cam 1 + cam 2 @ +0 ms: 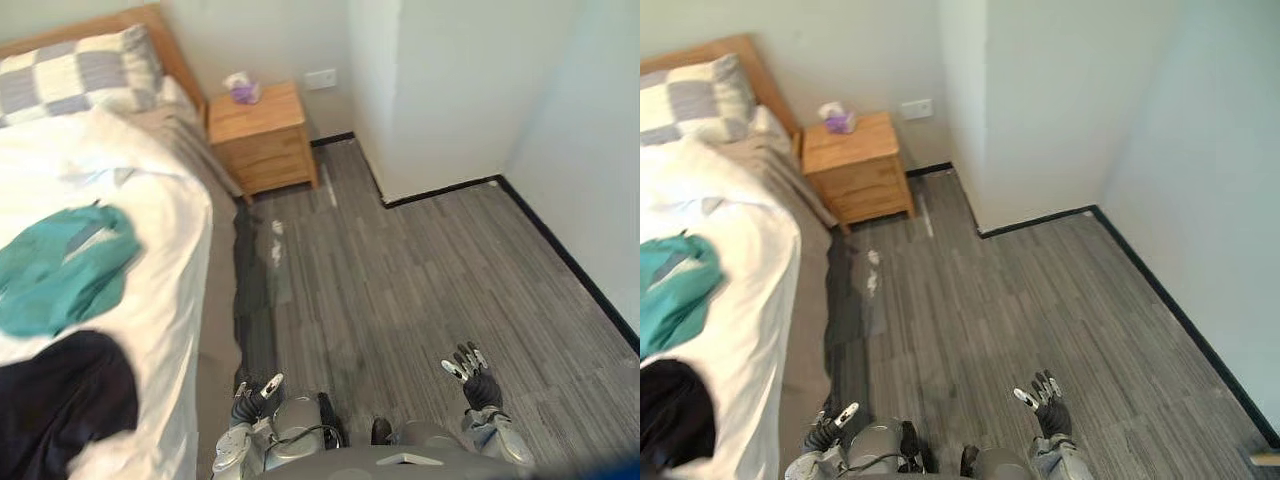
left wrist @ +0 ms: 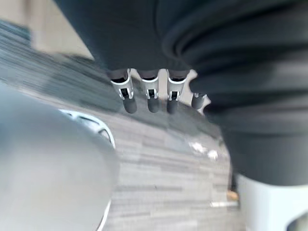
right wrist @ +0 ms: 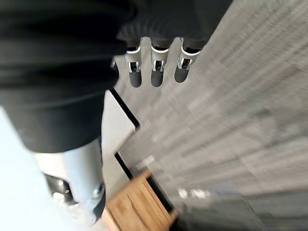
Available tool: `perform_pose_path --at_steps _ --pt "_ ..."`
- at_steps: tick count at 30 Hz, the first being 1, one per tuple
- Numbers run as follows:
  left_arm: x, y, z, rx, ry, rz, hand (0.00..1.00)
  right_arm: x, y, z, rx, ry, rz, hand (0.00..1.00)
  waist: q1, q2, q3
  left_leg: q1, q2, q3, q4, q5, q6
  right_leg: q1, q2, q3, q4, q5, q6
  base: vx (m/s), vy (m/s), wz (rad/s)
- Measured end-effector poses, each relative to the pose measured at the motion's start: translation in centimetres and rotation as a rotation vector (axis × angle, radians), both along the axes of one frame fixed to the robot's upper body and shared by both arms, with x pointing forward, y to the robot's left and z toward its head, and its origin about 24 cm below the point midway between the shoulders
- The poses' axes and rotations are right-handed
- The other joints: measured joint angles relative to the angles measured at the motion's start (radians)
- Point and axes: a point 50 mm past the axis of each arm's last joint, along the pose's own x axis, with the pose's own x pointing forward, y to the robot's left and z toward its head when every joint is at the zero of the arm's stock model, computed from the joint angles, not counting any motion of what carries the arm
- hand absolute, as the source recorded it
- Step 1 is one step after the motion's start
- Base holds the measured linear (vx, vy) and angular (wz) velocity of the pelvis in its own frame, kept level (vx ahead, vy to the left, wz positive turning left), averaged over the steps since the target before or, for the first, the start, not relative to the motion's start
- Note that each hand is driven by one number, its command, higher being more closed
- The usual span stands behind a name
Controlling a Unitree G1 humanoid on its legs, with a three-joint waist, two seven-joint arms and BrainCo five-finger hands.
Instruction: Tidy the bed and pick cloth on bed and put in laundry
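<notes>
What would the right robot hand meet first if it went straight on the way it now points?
Probably the grey floor. The right robot hand, open, points ahead and downward over bare flooring, with nothing standing in that line before the white wall corner. Depth is unclear.

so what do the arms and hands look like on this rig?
Left arm and right arm are silver-grey metal. Left hand and right hand match: slim silver fingers with dark tips, and a dark ribbed cover over the back of the hand and the wrist. No markings visible.
</notes>
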Motion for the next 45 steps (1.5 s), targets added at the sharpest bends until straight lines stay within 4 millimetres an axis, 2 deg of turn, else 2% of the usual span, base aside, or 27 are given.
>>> perform_pose_path --at_steps 4,6,7,9,11,12,14,15,17,19,21,24,25,26,27,29,30,32,34,35,36,38,40,42,43,44,45 --pt "0.2 0.0 0.1 -0.021 -0.012 0.034 0.00 0.0 0.0 -0.1 -0.023 0.016 0.022 0.00 0.024 0.002 -0.001 -0.003 0.000 0.061 -0.105 0.071 0.029 0.090 -0.002 0.044 -0.014 -0.025 0.028 0.45 0.076 -0.29" --pt "0.4 0.0 0.0 -0.042 -0.007 0.050 0.00 0.2 0.1 -0.2 -0.029 0.020 0.027 0.00 0.038 0.005 -0.005 -0.001 -0.003 0.084 -0.130 0.102 0.042 0.126 -0.022 0.044 -0.022 -0.049 0.070 0.53 0.186 -0.50" --pt "0.3 0.0 -0.1 -0.052 0.003 0.054 0.00 -0.1 0.0 -0.4 -0.019 0.039 0.009 0.00 0.045 -0.002 -0.019 0.012 -0.018 0.099 -0.117 0.086 0.114 0.138 -0.046 0.044 -0.014 -0.068 0.103 0.50 0.181 -0.39" --pt "-0.2 0.0 -0.4 -0.054 0.028 0.052 0.00 -0.8 0.4 -0.9 0.004 0.078 -0.011 0.00 0.042 -0.008 -0.041 0.041 -0.043 0.115 -0.114 0.026 0.144 0.127 -0.078 0.025 0.047 -0.063 0.124 0.65 0.235 -0.17" --pt "-0.6 0.5 -0.6 -0.044 0.051 0.043 0.00 -1.9 0.5 -1.7 0.025 0.160 -0.017 0.00 0.032 -0.024 -0.051 0.083 -0.082 0.110 -0.105 -0.032 0.172 0.062 -0.143 -0.050 0.299 -0.057 0.166 0.54 0.199 0.17" --pt "-0.7 0.8 -0.7 -0.034 0.064 0.033 0.00 -2.5 0.3 -2.1 0.035 0.200 -0.030 0.00 0.026 -0.034 -0.054 0.118 -0.113 0.100 -0.115 -0.056 0.178 0.011 -0.192 -0.085 0.466 -0.019 0.195 0.33 0.108 0.32" --pt "-1.0 1.1 -0.8 -0.026 0.082 0.027 0.00 -3.2 -0.2 -2.5 0.032 0.253 -0.030 0.00 0.015 -0.038 -0.052 0.193 -0.151 0.073 -0.142 -0.083 0.173 -0.070 -0.258 -0.121 0.722 0.019 0.200 0.50 0.137 0.48" --pt "-1.6 1.3 -1.1 -0.026 0.112 0.029 0.00 -3.6 -0.5 -2.6 0.026 0.281 -0.034 0.00 -0.004 -0.032 -0.054 0.256 -0.167 0.048 -0.179 -0.086 0.170 -0.112 -0.293 -0.146 0.837 0.017 0.197 0.58 0.118 0.67" --pt "-2.2 1.3 -1.4 -0.032 0.150 0.031 0.00 -3.5 -1.0 -2.5 0.006 0.287 -0.025 0.00 -0.016 -0.016 -0.050 0.344 -0.170 0.016 -0.247 -0.082 0.163 -0.194 -0.315 -0.155 0.890 0.006 0.181 0.48 0.026 0.62" --pt "-2.3 1.5 -1.5 -0.036 0.163 0.034 0.00 -3.5 -1.0 -2.5 0.026 0.282 -0.021 0.00 -0.026 -0.014 -0.046 0.415 -0.160 -0.043 -0.308 -0.071 0.149 -0.281 -0.311 -0.158 0.812 -0.021 0.172 0.32 -0.074 0.87" --pt "-2.1 1.2 -1.5 -0.057 0.169 0.048 0.00 -4.0 -0.8 -2.7 0.041 0.296 -0.036 0.00 -0.031 -0.018 -0.045 0.450 -0.147 -0.114 -0.341 -0.068 0.141 -0.325 -0.293 -0.151 0.648 -0.024 0.169 0.26 -0.182 1.16" --pt "-1.1 0.2 -1.5 -0.087 0.169 0.070 0.00 -4.6 -0.7 -2.8 0.069 0.300 -0.077 0.00 -0.050 -0.017 -0.044 0.454 -0.122 -0.281 -0.347 -0.101 0.103 -0.381 -0.248 -0.060 0.337 0.049 0.153 0.28 -0.291 1.33" --pt "-1.2 0.3 -1.6 -0.087 0.176 0.078 0.00 -4.5 -0.6 -2.8 0.064 0.293 -0.073 0.00 -0.053 -0.018 -0.044 0.456 -0.117 -0.309 -0.345 -0.113 0.093 -0.382 -0.241 -0.043 0.286 0.070 0.155 0.32 -0.401 1.44" --pt "-1.3 0.5 -1.6 -0.084 0.184 0.102 0.00 -4.6 -0.1 -2.7 0.058 0.278 -0.055 0.00 -0.052 -0.026 -0.044 0.470 -0.113 -0.369 -0.338 -0.142 0.058 -0.379 -0.235 -0.010 0.223 0.155 0.165 0.36 -0.457 1.15" --pt "-1.4 0.3 -1.7 -0.095 0.190 0.117 0.00 -4.6 -0.4 -2.7 0.046 0.272 -0.053 0.00 -0.053 -0.026 -0.045 0.477 -0.103 -0.396 -0.329 -0.157 0.042 -0.371 -0.227 -0.013 0.254 0.163 0.160 0.38 -0.447 0.98" --pt "-2.3 -0.5 -2.0 -0.127 0.217 0.136 0.00 -3.7 -1.6 -2.0 -0.006 0.220 -0.044 0.00 -0.025 0.015 -0.057 0.490 -0.071 -0.417 -0.330 -0.152 0.013 -0.415 -0.220 -0.038 0.394 0.047 0.127 0.39 -0.383 0.27" --pt "-2.4 -0.7 -2.0 -0.134 0.218 0.148 0.00 -2.3 -1.3 -1.6 -0.002 0.177 -0.030 0.00 -0.026 0.005 -0.051 0.490 -0.067 -0.417 -0.312 -0.141 0.004 -0.434 -0.226 -0.049 0.454 -0.009 0.113 0.47 -0.438 0.06" --pt "-2.4 -0.5 -2.0 -0.128 0.220 0.146 0.00 -0.8 -0.2 -1.3 0.013 0.139 0.015 0.00 -0.028 0.015 -0.056 0.463 -0.047 -0.416 -0.241 -0.125 -0.011 -0.422 -0.220 -0.073 0.467 -0.052 0.094 0.38 -0.360 0.19" --pt "-2.1 -0.3 -1.8 -0.123 0.197 0.162 0.00 -0.1 0.2 -1.0 0.020 0.111 0.039 0.00 -0.033 0.023 -0.052 0.282 0.006 -0.409 0.133 -0.039 -0.058 -0.325 -0.205 -0.125 0.403 -0.082 0.083 0.36 -0.327 0.57" --pt "-2.1 -0.2 -1.7 -0.124 0.189 0.172 0.00 0.0 0.3 -1.0 0.023 0.108 0.039 0.00 -0.032 0.025 -0.048 0.231 0.032 -0.392 0.253 -0.034 -0.060 -0.288 -0.195 -0.141 0.372 -0.083 0.080 0.31 -0.273 0.53" --pt "-2.1 0.2 -1.6 -0.115 0.175 0.189 0.00 0.1 0.6 -1.0 0.026 0.106 0.052 0.00 -0.022 0.022 -0.045 0.153 0.072 -0.334 0.415 -0.036 -0.058 -0.214 -0.187 -0.169 0.319 -0.083 0.073 0.30 -0.213 0.39" --pt "-2.0 0.7 -1.4 -0.095 0.154 0.189 0.00 0.1 1.0 -1.0 0.034 0.103 0.060 0.00 -0.018 0.012 -0.042 0.083 0.099 -0.237 0.484 -0.045 -0.042 -0.123 -0.189 -0.195 0.242 -0.083 0.072 0.29 -0.158 0.27" --pt "-1.6 0.7 -1.2 -0.094 0.129 0.182 0.00 0.6 1.4 -0.8 0.036 0.092 0.077 0.00 -0.008 0.012 -0.040 0.031 0.096 -0.105 0.364 -0.068 -0.009 -0.052 -0.201 -0.205 0.178 -0.082 0.077 0.37 -0.034 0.05" --pt "-1.2 0.6 -1.1 -0.095 0.114 0.180 0.00 1.0 1.5 -0.7 0.042 0.083 0.074 0.00 0.001 0.005 -0.034 0.021 0.066 -0.004 0.194 -0.067 0.000 -0.014 -0.229 -0.216 0.162 -0.082 0.085 0.42 0.080 0.08" --pt "-1.0 0.8 -1.0 -0.092 0.099 0.176 0.00 0.9 1.5 -0.8 0.051 0.085 0.053 0.00 0.001 -0.004 -0.027 0.019 0.039 0.067 0.060 -0.028 0.037 0.009 -0.261 -0.242 0.167 -0.091 0.110 0.40 0.117 0.28" --pt "-1.0 0.8 -0.9 -0.091 0.095 0.175 0.00 0.8 1.4 -0.8 0.054 0.087 0.043 0.00 0.000 -0.003 -0.026 0.018 0.031 0.107 -0.016 0.017 0.048 0.019 -0.271 -0.255 0.169 -0.099 0.128 0.37 0.153 0.42" --pt "-1.0 0.3 -1.0 -0.108 0.091 0.177 0.00 0.4 1.1 -0.9 0.053 0.101 0.029 0.00 0.000 0.004 -0.027 0.031 0.029 0.178 -0.102 0.086 0.151 0.043 -0.280 -0.278 0.171 -0.120 0.171 0.34 0.135 0.51"
